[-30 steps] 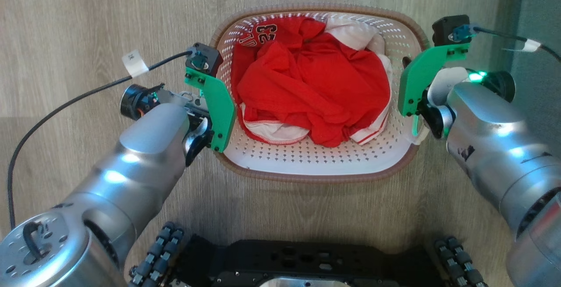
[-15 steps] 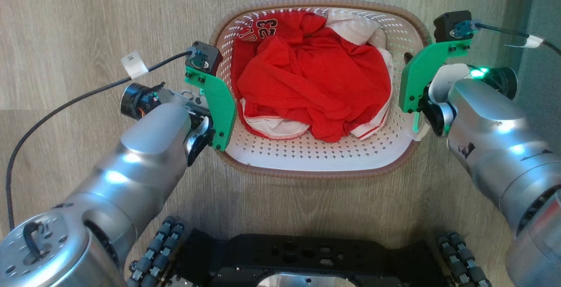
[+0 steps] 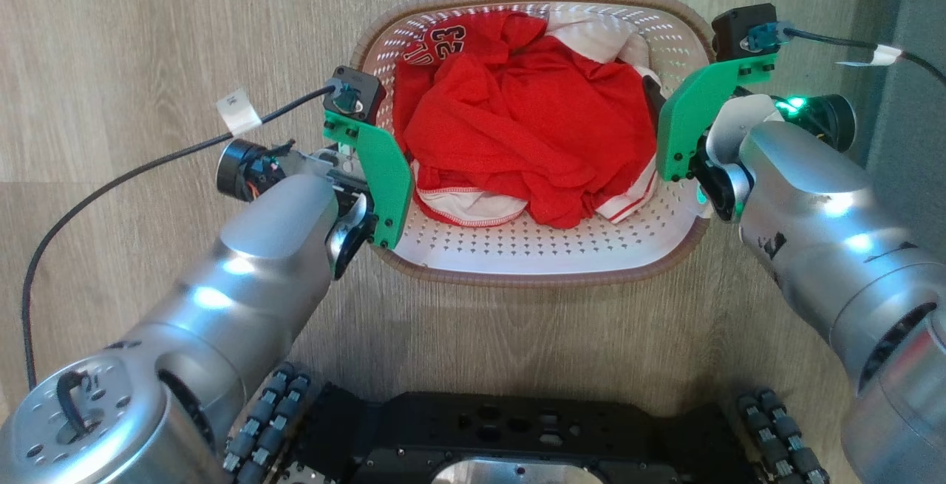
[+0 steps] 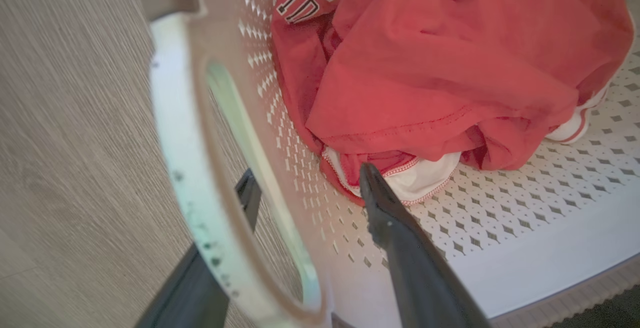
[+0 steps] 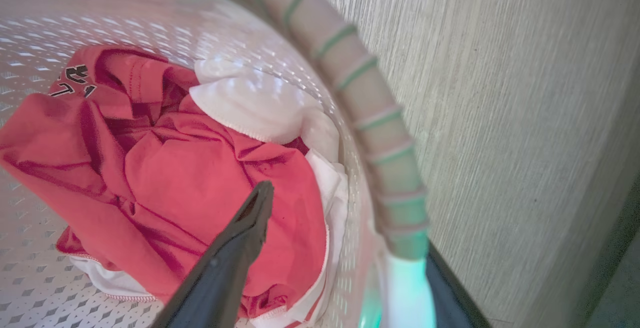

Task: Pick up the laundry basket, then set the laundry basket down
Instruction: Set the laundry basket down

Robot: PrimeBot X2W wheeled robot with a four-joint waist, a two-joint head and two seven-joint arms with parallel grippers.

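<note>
My left gripper (image 4: 307, 175) is spread wide and grips nothing. One finger is outside the handle (image 4: 180, 132) of the basket (image 3: 532, 251), the other inside, beside the clothes (image 4: 430, 67). My right gripper (image 5: 350, 228) is slack too, with the rim (image 5: 372, 117) between its fingers. The basket sits on the floor (image 3: 148, 41) between both.

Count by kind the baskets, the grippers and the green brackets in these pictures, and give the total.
laundry basket: 1
grippers: 2, the left gripper and the right gripper
green brackets: 2, the left bracket and the right bracket
Total: 5
</note>
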